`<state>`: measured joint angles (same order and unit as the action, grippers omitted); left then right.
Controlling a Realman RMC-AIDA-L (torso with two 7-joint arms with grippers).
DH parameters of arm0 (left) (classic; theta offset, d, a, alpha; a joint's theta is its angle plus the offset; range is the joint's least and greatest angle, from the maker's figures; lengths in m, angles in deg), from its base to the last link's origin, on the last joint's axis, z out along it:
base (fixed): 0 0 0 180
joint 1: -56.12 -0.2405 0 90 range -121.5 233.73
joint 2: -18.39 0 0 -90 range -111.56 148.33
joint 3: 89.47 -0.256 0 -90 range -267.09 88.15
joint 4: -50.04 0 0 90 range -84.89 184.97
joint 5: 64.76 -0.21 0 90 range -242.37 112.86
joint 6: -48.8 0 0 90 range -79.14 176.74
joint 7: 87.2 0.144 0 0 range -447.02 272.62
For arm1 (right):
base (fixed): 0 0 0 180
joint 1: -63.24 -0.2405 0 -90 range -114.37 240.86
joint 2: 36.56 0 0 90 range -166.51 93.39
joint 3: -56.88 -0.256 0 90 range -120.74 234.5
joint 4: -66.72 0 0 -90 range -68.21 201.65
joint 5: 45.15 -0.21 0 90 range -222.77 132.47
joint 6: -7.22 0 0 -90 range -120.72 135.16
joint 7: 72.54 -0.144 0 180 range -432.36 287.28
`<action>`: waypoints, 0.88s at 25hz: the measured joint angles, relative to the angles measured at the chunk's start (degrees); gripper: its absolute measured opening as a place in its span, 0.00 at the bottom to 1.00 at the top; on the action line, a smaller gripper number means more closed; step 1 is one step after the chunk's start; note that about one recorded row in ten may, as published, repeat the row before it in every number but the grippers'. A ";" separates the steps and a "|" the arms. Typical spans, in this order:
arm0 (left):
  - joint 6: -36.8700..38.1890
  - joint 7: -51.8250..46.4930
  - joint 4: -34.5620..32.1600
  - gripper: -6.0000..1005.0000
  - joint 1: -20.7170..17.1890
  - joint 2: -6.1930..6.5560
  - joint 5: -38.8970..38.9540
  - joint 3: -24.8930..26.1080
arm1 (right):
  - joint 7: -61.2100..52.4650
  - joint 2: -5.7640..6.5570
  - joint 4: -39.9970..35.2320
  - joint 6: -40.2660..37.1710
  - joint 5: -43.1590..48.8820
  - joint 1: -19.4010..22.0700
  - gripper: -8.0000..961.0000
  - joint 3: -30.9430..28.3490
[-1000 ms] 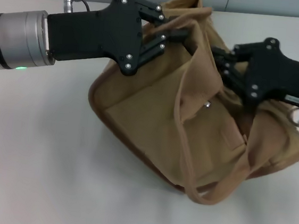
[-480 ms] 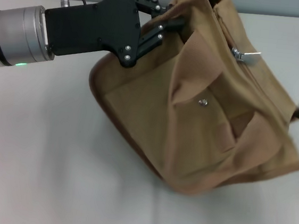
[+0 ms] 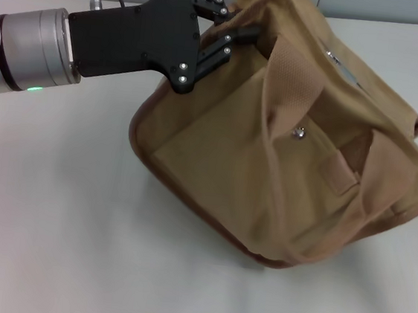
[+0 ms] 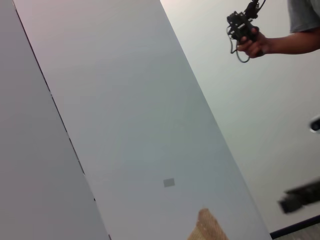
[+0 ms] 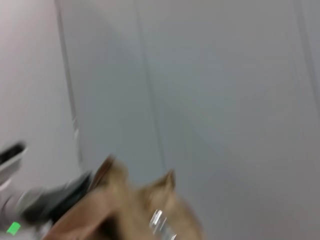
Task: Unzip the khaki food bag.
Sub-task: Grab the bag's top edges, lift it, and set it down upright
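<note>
— So, where does your khaki food bag point(image 3: 270, 140) sit right now?

— You see it right of centre in the head view, a boxy tan canvas tote held up at a tilt over the pale matte table point(image 3: 52, 222), its front pocket face turned up toward you. You can make out a darker brown piping along the lower edge, a wide woven strap handle point(image 3: 282, 97) draped across the front, and a small silver snap point(image 3: 298, 133) on the pocket flap. Near the top edge a bright metal zipper pull point(image 3: 337, 61) glints against the cloth.

— And your left gripper?

— Your left gripper point(image 3: 240, 40), flat black plates studded with silver screws on a brushed metal wrist, reaches in from the left and its fingers are clamped on the bag's upper corner, canvas bunched between them.

— The right one?

— You won't find it in the head view. Its wrist camera shows a smeared tan fold of the bag point(image 5: 125, 210) and a silvery glint before grey wall panels, so its fingers go unseen.

— Anything else?

— Your left wrist camera catches a person's hand point(image 4: 252, 44) holding a black device by a white wall.
</note>
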<state>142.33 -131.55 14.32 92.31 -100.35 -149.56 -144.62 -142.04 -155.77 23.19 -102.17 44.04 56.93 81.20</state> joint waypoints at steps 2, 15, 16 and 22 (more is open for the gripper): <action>0.17 0.03 0.02 0.09 0.13 0.01 -0.07 -0.04 | 0.75 -0.18 0.23 -0.07 -0.05 -2.42 0.01 -2.76; 1.10 0.06 0.04 0.09 0.31 0.09 -0.08 -0.04 | 1.05 -0.24 1.13 4.98 1.35 -13.34 0.33 9.89; 1.16 0.06 0.04 0.09 0.36 0.09 -0.08 -0.04 | 1.07 -0.25 1.31 6.05 1.35 -13.84 0.33 11.08; 1.27 0.06 0.04 0.09 0.44 0.09 -0.08 -0.04 | 1.14 -0.10 1.27 11.92 1.39 -15.80 0.34 20.25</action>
<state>143.59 -131.49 14.36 92.74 -100.27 -149.64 -144.67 -140.90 -155.87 24.45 -90.25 45.43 41.12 101.45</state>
